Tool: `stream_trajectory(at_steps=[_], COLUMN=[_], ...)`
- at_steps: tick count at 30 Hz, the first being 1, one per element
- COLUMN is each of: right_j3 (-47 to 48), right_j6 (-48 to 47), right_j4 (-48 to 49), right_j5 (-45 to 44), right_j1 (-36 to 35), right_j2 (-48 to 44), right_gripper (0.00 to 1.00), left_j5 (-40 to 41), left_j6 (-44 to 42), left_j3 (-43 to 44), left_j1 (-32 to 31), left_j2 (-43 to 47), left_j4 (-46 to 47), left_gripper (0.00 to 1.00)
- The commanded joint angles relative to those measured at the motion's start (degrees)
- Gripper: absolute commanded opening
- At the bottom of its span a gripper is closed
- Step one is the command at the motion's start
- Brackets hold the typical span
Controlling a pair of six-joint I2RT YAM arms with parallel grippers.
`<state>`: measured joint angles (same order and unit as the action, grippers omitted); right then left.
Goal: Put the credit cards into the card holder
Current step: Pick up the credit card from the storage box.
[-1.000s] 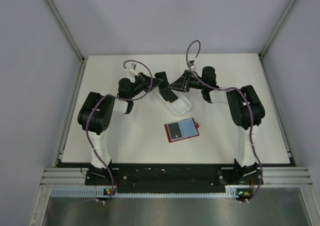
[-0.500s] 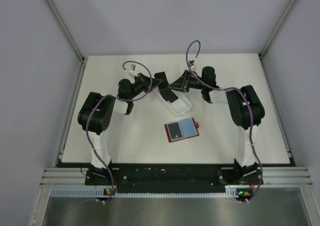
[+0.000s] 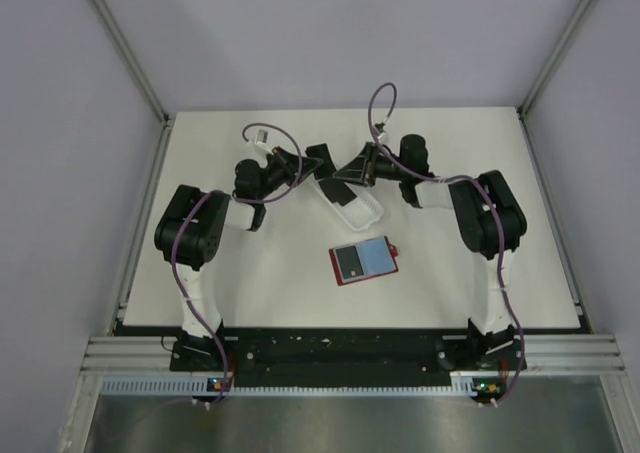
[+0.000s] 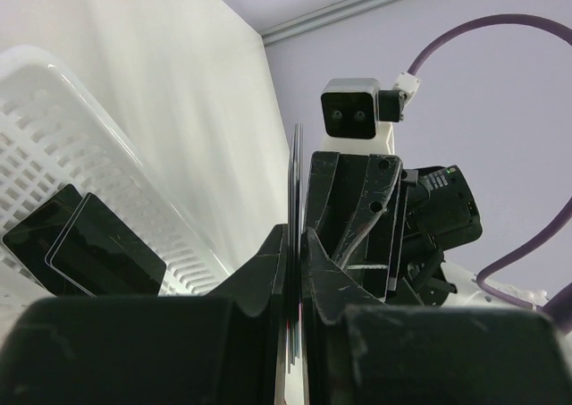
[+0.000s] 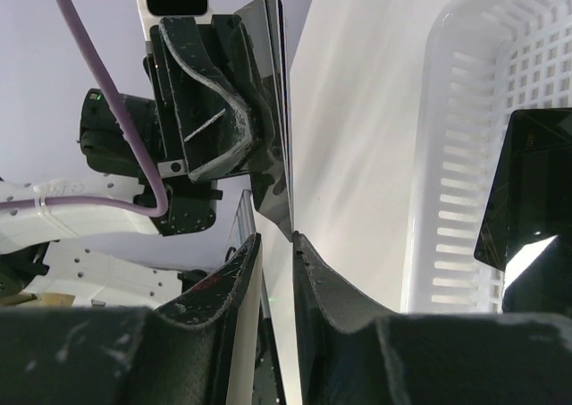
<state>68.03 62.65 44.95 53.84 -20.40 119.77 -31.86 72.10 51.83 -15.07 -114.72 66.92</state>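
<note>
Credit cards [image 4: 295, 172] – thin stack, edge-on, long axis across the clamping left gripper [image 4: 293, 244], pointing at right gripper [image 5: 275, 241]; its narrow jaws meet 1 corner – grip unclear. Above white tray [image 3: 365, 213].

Left claw [image 3: 324, 164], credit cards [image 4: 296, 181], right claw [image 3: 344, 171] tip-to-tip over tray [image 3: 368, 214]

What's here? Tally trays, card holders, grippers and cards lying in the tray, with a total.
tray: 1
card holder: 1
left gripper, right gripper: 2
credit cards seen in the tray: 2
Total: 6
</note>
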Motion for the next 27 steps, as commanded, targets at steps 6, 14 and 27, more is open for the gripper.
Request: stream_trajectory(at_steps=[6, 14, 27], right_j3=[3.5, 4.0, 3.5], right_j6=[-0.3, -0.2, -0.7], right_j4=[3.0, 3.0, 2.5], right_j5=[1.8, 1.1, 1.1], right_j1=[-2.3, -2.3, -2.4], right_j2=[0.8, 1.3, 1.3], right_gripper=[0.2, 0.2, 0.26], left_j5=[1.4, 1.0, 1.2], left_j6=[-0.1, 0.3, 1.0], left_j3=[-0.2, -0.7, -1.0], left_j1=[0.1, 0.1, 0.1], left_j2=[2.3, 2.4, 2.5], left_j4=[4.0, 4.6, 5.3], left_gripper=[0.0, 0.0, 0.0])
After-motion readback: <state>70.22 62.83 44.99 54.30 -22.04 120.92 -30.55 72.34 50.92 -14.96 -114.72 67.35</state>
